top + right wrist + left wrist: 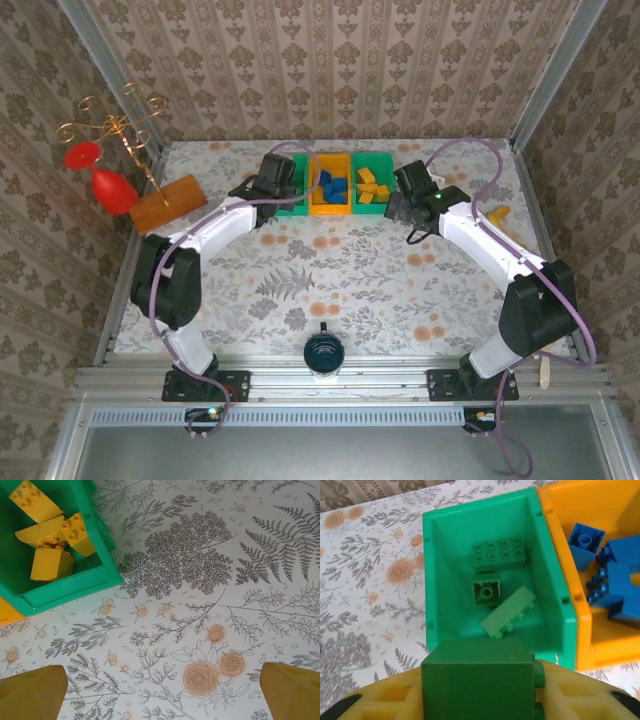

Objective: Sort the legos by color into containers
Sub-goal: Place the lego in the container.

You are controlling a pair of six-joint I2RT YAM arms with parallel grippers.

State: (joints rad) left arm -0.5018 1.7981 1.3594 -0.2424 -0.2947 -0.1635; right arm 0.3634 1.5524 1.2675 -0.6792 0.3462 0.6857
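Observation:
My left gripper [278,185] is shut on a dark green lego [477,677], held between yellow fingers [375,702] just above the near edge of the left green container [432,580]. Three green legos [499,555] lie inside it. The orange middle container [560,540] holds several blue legos [620,580]. My right gripper [162,690] is open over bare tablecloth, near the corner of the right green container [70,587], which holds yellow legos [50,535]. In the top view the three containers [330,207] sit joined at the table's far middle.
An orange-brown wooden block [168,203] lies at the far left beside a gold wire stand with red pieces [112,190]. A yellow banana [497,215] lies right of my right arm. A dark round object [323,352] sits at the near edge. Walls enclose three sides.

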